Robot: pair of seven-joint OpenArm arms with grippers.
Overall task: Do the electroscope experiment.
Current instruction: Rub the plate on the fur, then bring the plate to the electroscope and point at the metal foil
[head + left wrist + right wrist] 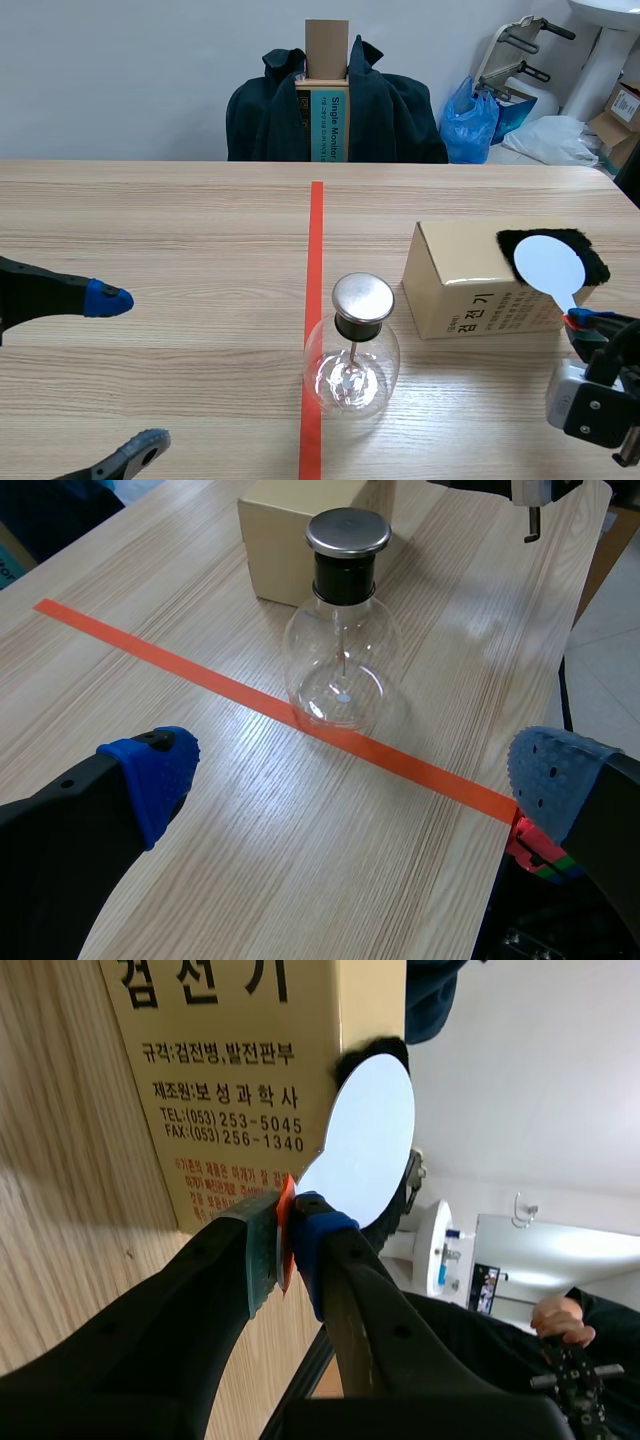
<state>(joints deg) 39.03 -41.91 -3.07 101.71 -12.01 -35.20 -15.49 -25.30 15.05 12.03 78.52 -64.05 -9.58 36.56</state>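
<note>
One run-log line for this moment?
left gripper open, clear of electroscope | right gripper shut on disc paddle | paddle at black cloth on box

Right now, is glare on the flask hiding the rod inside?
Scene view: bright glints on the flask, yet the rod shows through. Left wrist view: faint reflections only, rod plain, pale sheen on the table beyond. Right wrist view: no flask, only the disc and box.

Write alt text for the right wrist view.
The right gripper is shut on the stem of a white disc paddle, holding the disc at black fur atop a printed cardboard box. The box stands on the wooden table.
</note>
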